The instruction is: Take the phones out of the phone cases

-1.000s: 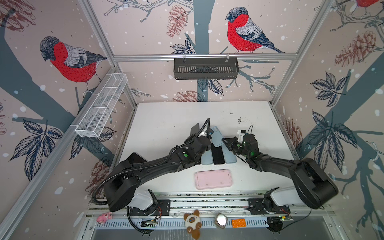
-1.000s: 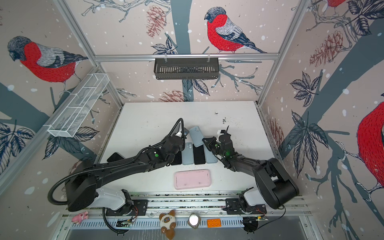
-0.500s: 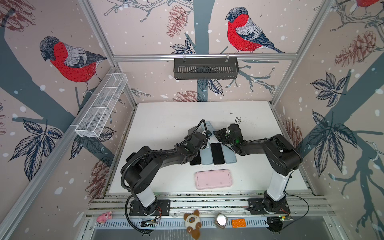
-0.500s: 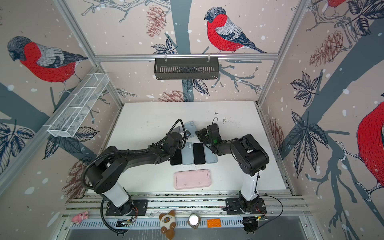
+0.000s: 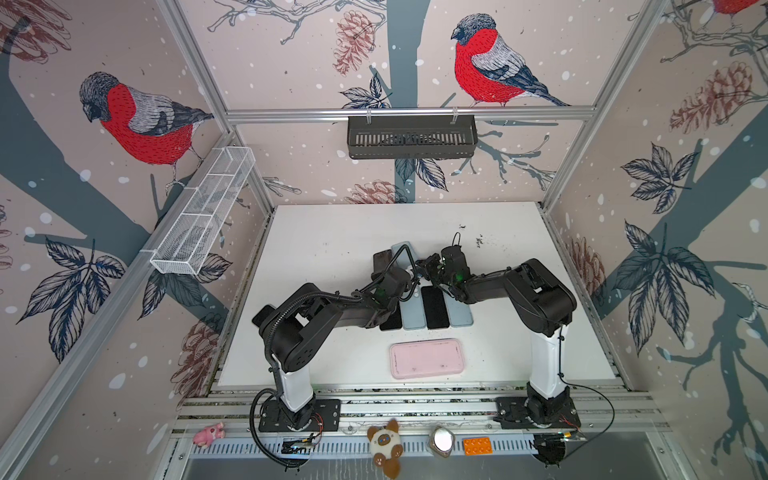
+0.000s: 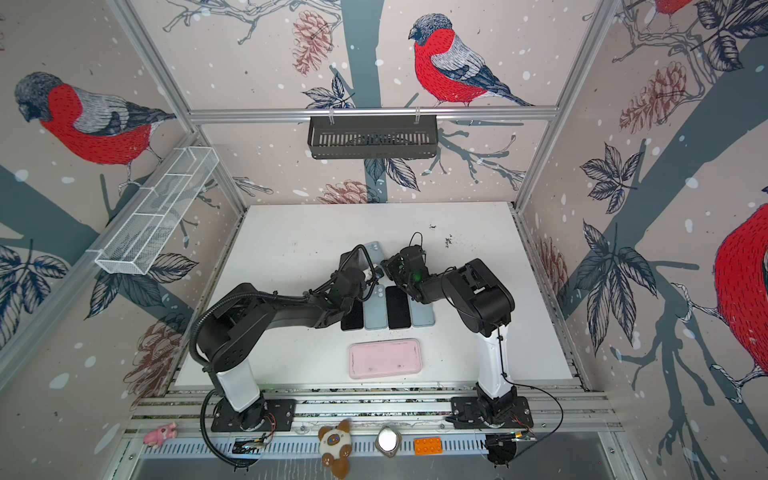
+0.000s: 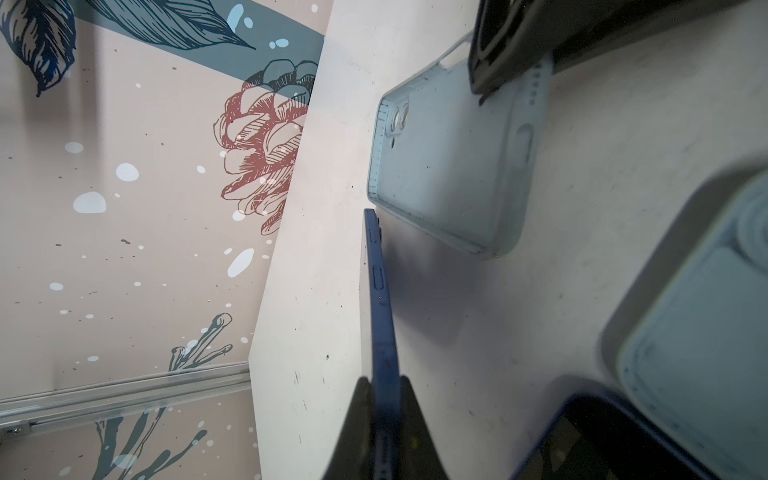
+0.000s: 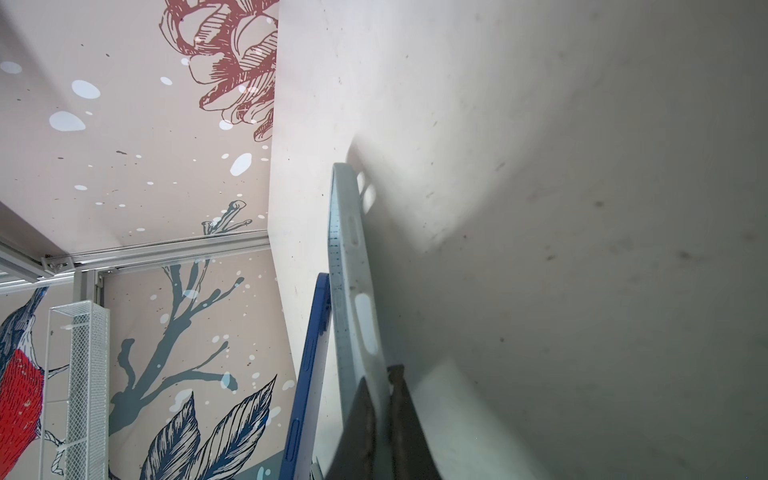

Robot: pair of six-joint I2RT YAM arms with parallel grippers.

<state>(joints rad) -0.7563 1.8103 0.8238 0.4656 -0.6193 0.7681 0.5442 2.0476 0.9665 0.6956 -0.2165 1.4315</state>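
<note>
In the left wrist view the dark blue phone (image 7: 379, 299) stands edge-on, with my left gripper (image 7: 384, 380) shut on its lower part. The light blue phone case (image 7: 449, 166) is empty and separate from it. In the right wrist view my right gripper (image 8: 380, 372) is shut on the wall of that phone case (image 8: 347, 257), and the phone (image 8: 311, 353) runs close alongside. In both top views the phone (image 5: 381, 261) and the phone case (image 5: 402, 251) are held side by side above the table's middle, by the left gripper (image 5: 385, 271) and the right gripper (image 5: 424, 266).
Below the wrists lies a row: a dark phone (image 5: 390, 323), a light blue phone (image 5: 413, 313), a black phone (image 5: 434, 307) and a light blue case (image 5: 459, 313). A pink case (image 5: 427, 358) lies nearer the front. A wire basket (image 5: 203, 216) and a black basket (image 5: 411, 137) hang on the walls.
Both arms have folded up, with their elbows raised. The right gripper has carried the phone case left and toward the back, closer to the phone. The left gripper has come down and moved a little sideways.
</note>
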